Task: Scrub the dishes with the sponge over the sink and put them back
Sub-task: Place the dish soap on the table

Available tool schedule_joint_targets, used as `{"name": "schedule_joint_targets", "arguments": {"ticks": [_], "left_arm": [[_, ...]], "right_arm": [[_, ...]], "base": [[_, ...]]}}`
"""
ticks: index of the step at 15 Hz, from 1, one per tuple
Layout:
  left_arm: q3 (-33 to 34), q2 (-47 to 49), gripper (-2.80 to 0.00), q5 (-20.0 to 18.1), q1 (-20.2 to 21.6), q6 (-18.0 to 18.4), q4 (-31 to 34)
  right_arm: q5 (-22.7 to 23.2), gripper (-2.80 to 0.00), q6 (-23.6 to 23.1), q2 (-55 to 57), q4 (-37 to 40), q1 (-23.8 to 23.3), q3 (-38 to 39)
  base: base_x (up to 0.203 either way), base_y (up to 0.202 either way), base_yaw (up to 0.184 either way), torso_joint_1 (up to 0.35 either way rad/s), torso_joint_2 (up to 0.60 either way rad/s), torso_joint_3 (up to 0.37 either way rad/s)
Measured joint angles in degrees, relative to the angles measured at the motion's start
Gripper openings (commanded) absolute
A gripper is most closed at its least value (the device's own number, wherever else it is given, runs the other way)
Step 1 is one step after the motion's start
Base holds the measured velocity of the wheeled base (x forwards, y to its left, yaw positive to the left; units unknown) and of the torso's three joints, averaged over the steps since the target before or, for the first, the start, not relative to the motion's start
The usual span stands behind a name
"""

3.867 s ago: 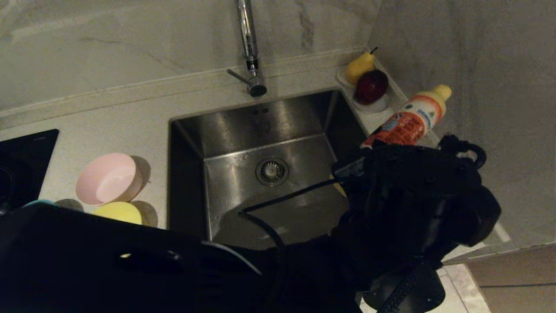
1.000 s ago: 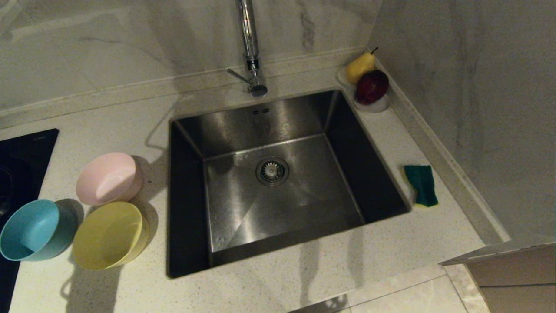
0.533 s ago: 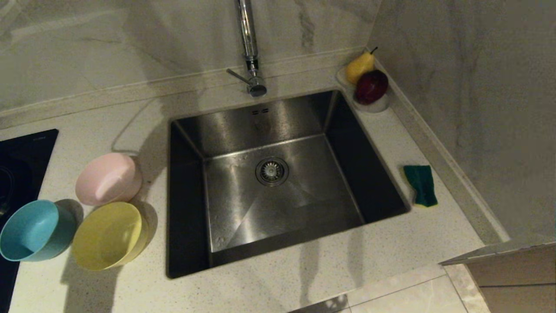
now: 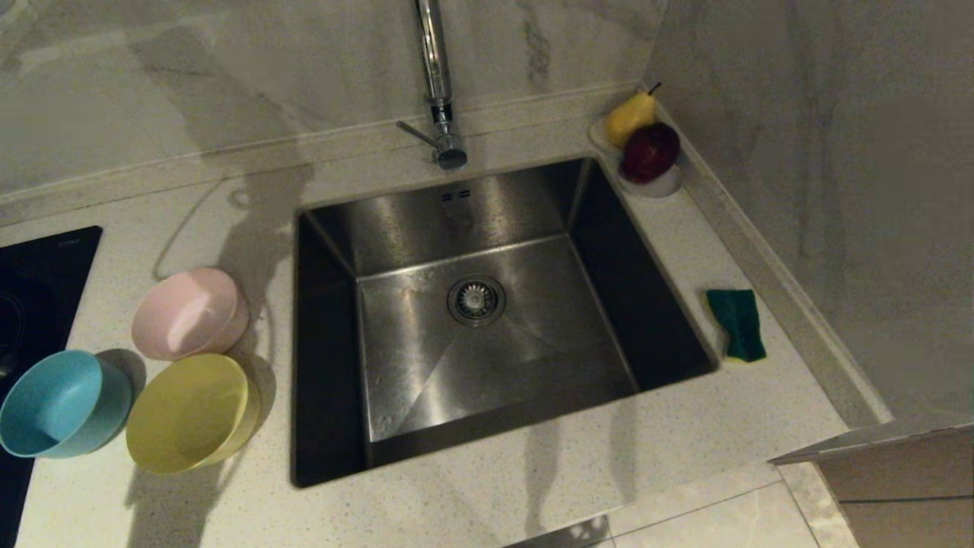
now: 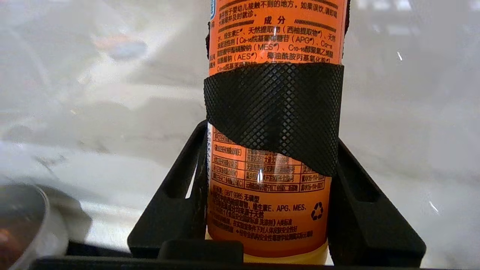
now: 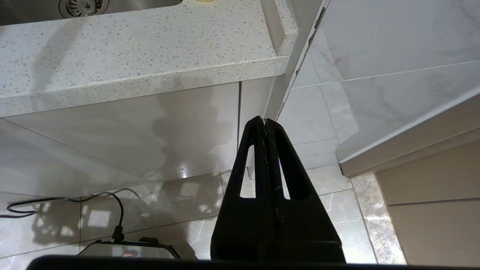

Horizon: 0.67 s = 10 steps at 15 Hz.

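Observation:
Three bowls stand on the counter left of the sink (image 4: 456, 205): pink (image 4: 189, 313), yellow (image 4: 190, 411) and light blue (image 4: 61, 403). The green sponge (image 4: 736, 323) lies on the counter right of the sink. Neither arm shows in the head view. In the left wrist view my left gripper (image 5: 272, 135) is shut on an orange detergent bottle (image 5: 270, 210) with a black mesh band around it, held in front of pale marble. My right gripper (image 6: 265, 120) is shut and empty, parked beyond the counter's front edge.
A tall chrome tap (image 4: 435, 76) rises behind the sink. A small white dish with a pear and an apple (image 4: 647, 144) sits in the back right corner. A black stove top (image 4: 38, 281) lies at the far left. Marble walls close the back and right.
Some seconds ago my dark left arm and the bottle filled the front of the head view; they have left it. Over the last second a shadow slid across the counter behind the pink bowl toward the wall.

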Motion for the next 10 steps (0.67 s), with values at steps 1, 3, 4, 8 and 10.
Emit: {"name": "schedule_joint_targets", "arguments": {"ticks": [1, 3, 4, 8, 10], "left_arm": [[1.1, 0.7, -2.8, -1.1, 0.9, -0.1, -2.2], [2.9, 2.5, -2.8, -1.8, 1.7, -0.2, -5.1], [3.5, 3.3, -2.8, -1.9, 1.8, -0.2, -6.7], [4.8, 7.1, -2.8, -4.3, 2.9, -0.1, -11.0], [4.9, 8.5, -2.8, -4.5, 3.3, -0.2, -12.0]], "right_arm": [[0.0, -2.8, 0.0, 0.0, 0.0, 0.0, 0.0], [0.0, -2.8, 0.0, 0.0, 0.0, 0.0, 0.0], [0.0, -2.8, 0.0, 0.0, 0.0, 0.0, 0.0], [0.0, -2.8, 0.0, 0.0, 0.0, 0.0, 0.0], [0.0, -2.8, 0.0, 0.0, 0.0, 0.0, 0.0]], "base": [[0.0, 0.0, 0.0, 0.0, 0.0, 0.0], [0.0, 0.0, 0.0, 0.0, 0.0, 0.0], [0.0, 0.0, 0.0, 0.0, 0.0, 0.0], [0.0, 0.0, 0.0, 0.0, 0.0, 0.0], [0.0, 0.0, 0.0, 0.0, 0.0, 0.0]]}}
